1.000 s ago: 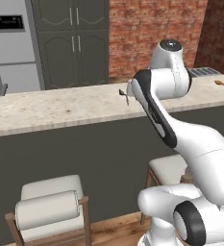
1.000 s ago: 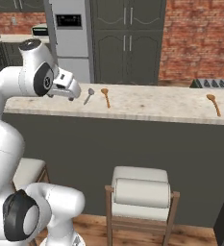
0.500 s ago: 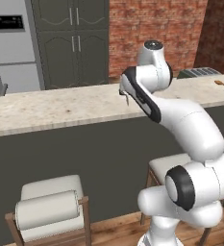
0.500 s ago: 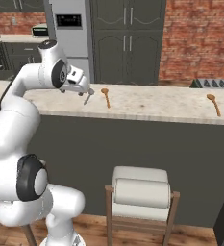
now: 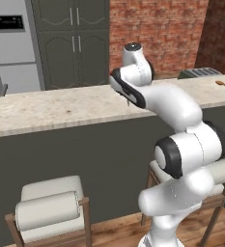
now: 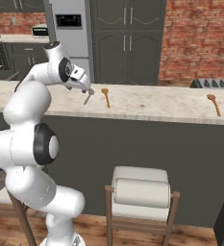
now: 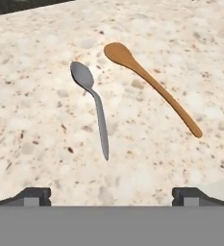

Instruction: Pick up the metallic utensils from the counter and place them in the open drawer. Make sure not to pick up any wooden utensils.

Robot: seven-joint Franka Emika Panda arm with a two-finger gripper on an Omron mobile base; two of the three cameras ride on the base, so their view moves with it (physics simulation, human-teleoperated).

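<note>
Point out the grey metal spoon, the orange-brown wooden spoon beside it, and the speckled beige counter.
Grey metal spoon [image 7: 100, 124]: hand view, on its slim handle.
Orange-brown wooden spoon [image 7: 154, 84]: hand view, on its handle near the head.
Speckled beige stone counter [image 7: 31, 125]: hand view, on bare surface left of the metal spoon.

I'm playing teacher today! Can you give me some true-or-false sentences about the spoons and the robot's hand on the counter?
1. The metal spoon lies beside a wooden spoon without touching it. True.
2. The hand is squeezing the metal spoon. False: it is open, above the spoon, holding nothing.
3. Two wooden spoons lie on the counter, one far from the metal spoon. True.
4. The metal spoon is standing upright in a cup. False: it lies flat on the counter.
5. The counter is bright red. False: it is pale speckled beige.
</note>
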